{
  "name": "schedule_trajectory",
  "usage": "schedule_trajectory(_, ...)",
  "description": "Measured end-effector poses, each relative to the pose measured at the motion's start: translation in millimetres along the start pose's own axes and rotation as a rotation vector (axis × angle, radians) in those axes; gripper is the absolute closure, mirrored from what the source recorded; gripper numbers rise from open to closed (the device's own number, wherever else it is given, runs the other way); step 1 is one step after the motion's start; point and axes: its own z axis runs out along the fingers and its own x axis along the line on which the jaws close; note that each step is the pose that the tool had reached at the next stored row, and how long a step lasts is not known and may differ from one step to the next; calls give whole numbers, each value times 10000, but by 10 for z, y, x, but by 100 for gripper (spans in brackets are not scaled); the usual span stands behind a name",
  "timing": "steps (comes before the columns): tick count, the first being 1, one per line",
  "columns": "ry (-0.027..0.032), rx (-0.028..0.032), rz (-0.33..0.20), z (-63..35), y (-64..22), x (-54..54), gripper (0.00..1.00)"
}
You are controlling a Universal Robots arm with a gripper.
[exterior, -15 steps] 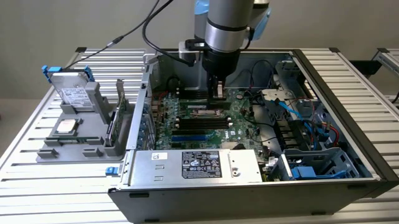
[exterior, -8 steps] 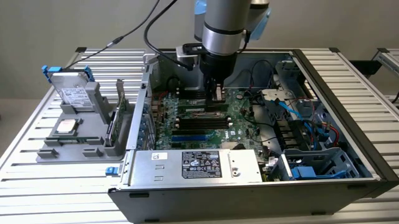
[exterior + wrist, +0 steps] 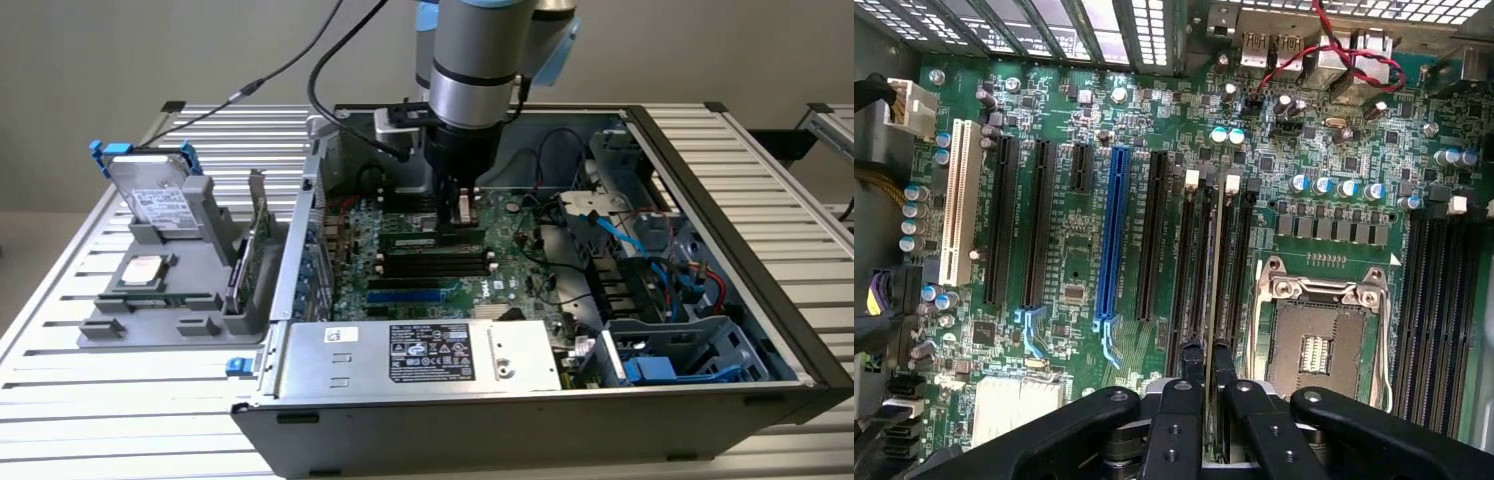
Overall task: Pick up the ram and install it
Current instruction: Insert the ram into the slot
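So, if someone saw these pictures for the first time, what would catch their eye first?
The silver and grey robot arm reaches down into the open black computer case in the middle of the exterior view. Its gripper is shut on the slim green ram stick at the black memory slots. At the exterior view's left, a silver hard drive stands in a grey holder.

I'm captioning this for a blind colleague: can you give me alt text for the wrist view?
The hand grips the ram edge-on, lined up along the black slots of a green motherboard. A CPU socket sits on one side of those slots and a blue slot on the other.
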Motion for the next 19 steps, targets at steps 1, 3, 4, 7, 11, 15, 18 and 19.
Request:
schedule_trajectory(1, -1, 10, 2, 12, -1, 2, 86)
schedule_trajectory(3, -1, 17, 13, 28, -1, 7, 86)
schedule_trajectory(4, -2, 24, 14, 35, -2, 8, 86)
schedule_trajectory(7, -1, 25, 15, 49, -4, 20, 86)
schedule_trajectory(11, -1, 24, 25, 59, -21, 58, 86)
schedule_trajectory(15, -2, 22, 30, 67, -49, 80, 86)
schedule_trajectory(18, -4, 15, 49, 79, -59, 81, 86)
schedule_trajectory(19, -5, 8, 65, 84, -62, 82, 86)
